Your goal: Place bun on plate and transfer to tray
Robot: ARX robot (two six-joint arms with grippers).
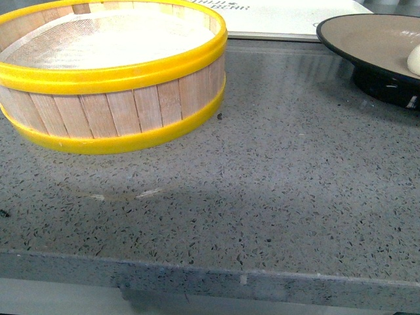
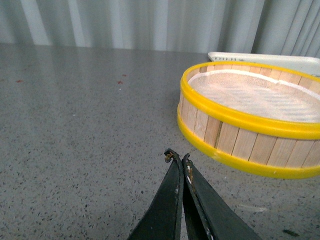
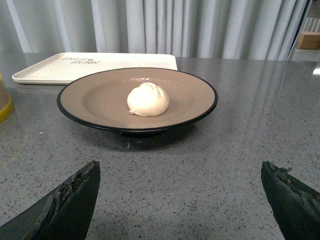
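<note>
White bun (image 3: 148, 99) sits dome-up, centred on the plate (image 3: 85, 97), near the tray (image 3: 50, 72).

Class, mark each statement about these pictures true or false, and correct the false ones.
1. The bun lies on the plate. True.
2. The plate stands on the tray. False: it stands on the counter, with the tray behind it.
3. The left gripper is shut and holds nothing. True.
4. The right gripper grips the plate. False: it is open and apart from the plate.
5. The basket has a yellow rim. True.
</note>
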